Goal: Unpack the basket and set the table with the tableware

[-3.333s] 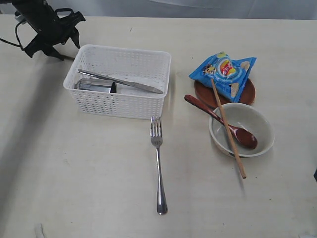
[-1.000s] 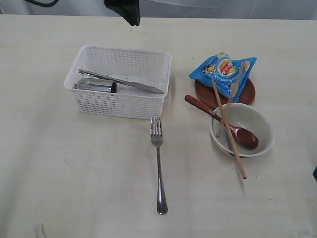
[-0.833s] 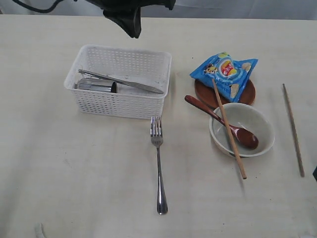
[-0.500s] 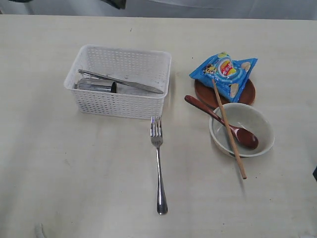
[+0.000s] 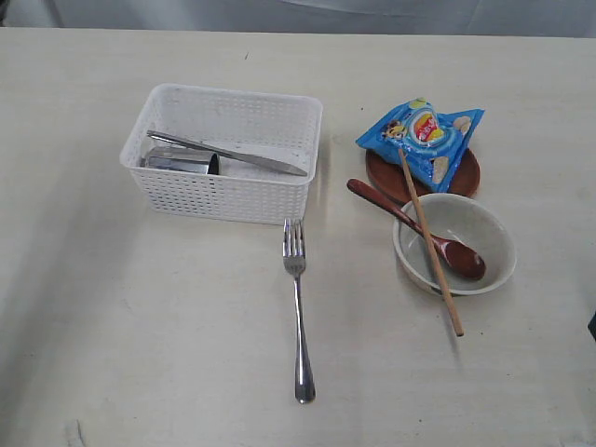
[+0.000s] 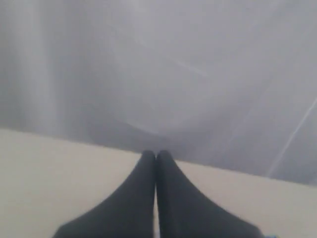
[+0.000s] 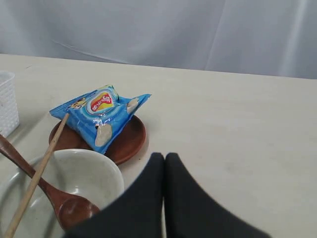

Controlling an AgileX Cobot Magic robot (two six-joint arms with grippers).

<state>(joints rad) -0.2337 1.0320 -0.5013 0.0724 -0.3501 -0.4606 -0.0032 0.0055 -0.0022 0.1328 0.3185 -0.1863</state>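
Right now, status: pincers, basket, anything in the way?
Left pincer shut, empty; right pincer shut, empty. Basket holds knife and cup. Snack bag lies on plate.

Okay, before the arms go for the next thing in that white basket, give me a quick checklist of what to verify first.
1. Empty basket: not ok; knife and steel cup lie inside.
2. Open left gripper: not ok; shut, holding nothing.
3. Open right gripper: not ok; shut, holding nothing.
4. Clear plate: not ok; snack bag sits on it.
5. Unpacked fork: ok; lies on the table.
6. Both chopsticks out: cannot tell; only one chopstick shows, across the bowl, crossing the spoon.
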